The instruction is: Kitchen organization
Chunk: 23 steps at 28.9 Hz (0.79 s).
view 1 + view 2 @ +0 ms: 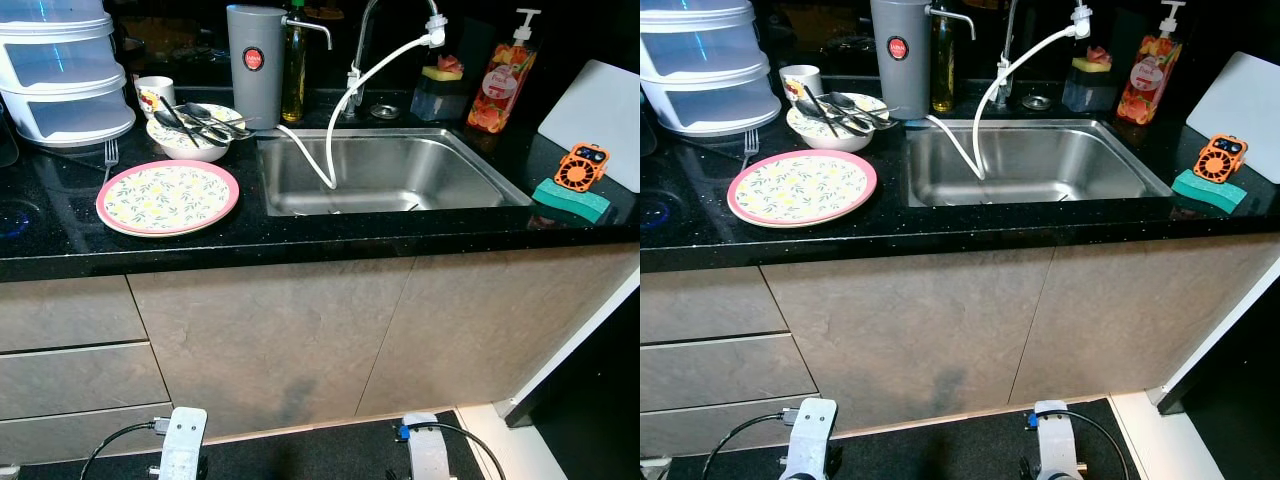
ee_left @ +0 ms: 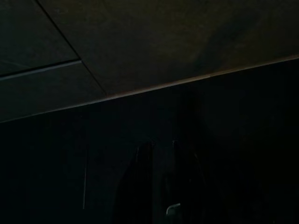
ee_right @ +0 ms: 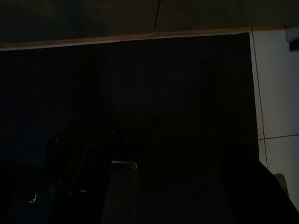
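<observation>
On the black countertop [image 1: 330, 232] lies a pink-rimmed floral plate [image 1: 167, 196], left of the steel sink [image 1: 400, 185]. Behind the plate stands a white bowl [image 1: 190, 133] holding several spoons and other cutlery. A fork [image 1: 110, 153] lies to the left of the bowl and a small mug [image 1: 154, 92] stands behind it. A white hose [image 1: 345, 105] runs from the tap into the sink. My left arm [image 1: 182, 445] and right arm [image 1: 428, 452] hang idle low in front of the cabinets, far below the counter. Both wrist views are very dark and look at the floor and cabinet base.
A grey jug [image 1: 255, 65] and an oil bottle [image 1: 294, 62] stand behind the sink's left corner. Clear stacked containers [image 1: 65, 75] stand at the far left. Right of the sink are a soap bottle [image 1: 503, 80], a green sponge [image 1: 570, 200], an orange gadget [image 1: 582, 167] and a white board [image 1: 603, 115].
</observation>
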{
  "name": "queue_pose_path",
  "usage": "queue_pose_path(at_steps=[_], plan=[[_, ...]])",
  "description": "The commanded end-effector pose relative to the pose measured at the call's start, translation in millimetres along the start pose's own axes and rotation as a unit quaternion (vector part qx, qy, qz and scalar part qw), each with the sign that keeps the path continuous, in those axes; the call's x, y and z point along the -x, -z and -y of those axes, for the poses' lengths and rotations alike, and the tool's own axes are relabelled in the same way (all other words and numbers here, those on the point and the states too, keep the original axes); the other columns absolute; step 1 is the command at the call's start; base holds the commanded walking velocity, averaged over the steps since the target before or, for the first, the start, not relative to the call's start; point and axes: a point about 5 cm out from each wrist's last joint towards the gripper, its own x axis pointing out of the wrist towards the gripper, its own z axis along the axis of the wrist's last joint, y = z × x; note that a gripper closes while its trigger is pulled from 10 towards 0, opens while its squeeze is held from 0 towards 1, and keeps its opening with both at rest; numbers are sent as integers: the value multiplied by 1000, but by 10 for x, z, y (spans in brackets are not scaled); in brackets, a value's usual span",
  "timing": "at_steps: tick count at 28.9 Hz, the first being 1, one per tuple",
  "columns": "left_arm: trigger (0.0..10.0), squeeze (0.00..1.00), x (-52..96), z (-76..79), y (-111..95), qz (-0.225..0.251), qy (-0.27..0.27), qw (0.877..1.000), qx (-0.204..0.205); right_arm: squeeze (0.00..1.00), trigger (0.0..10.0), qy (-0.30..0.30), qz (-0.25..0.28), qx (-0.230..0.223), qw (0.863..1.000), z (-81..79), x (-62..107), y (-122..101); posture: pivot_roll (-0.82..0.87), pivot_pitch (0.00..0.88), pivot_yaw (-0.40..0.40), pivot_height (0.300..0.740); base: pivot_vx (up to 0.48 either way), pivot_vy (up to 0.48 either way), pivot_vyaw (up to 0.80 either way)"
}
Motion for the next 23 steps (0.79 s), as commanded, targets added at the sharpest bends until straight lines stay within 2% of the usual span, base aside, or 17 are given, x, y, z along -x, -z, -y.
queue_pose_path(at_steps=[1, 10, 16, 23], plan=[[10000, 0, 26, -36, 77, -14, -3, 1000, -8, 0, 10000, 0, -13, -1, 1000, -4, 13, 70, 7, 119, -41, 740, 0, 0, 0], [10000, 0, 29, -49, 80, -14, -1, 1000, -9, 0, 10000, 0, -14, -1, 1000, 0, 29, 117, 5, 115, -41, 740, 0, 0, 0], [10000, 0, 24, -38, 60, -9, 4, 1000, -8, 0, 10000, 1, -10, 0, 1000, 65, 19, 71, 4, 108, -42, 740, 0, 0, 0], [10000, 0, 23, -48, 30, 5, 2, 1000, 20, 0, 10000, 3, -10, 2, 1000, 130, 22, 70, 4, 113, -41, 740, 0, 0, 0]])
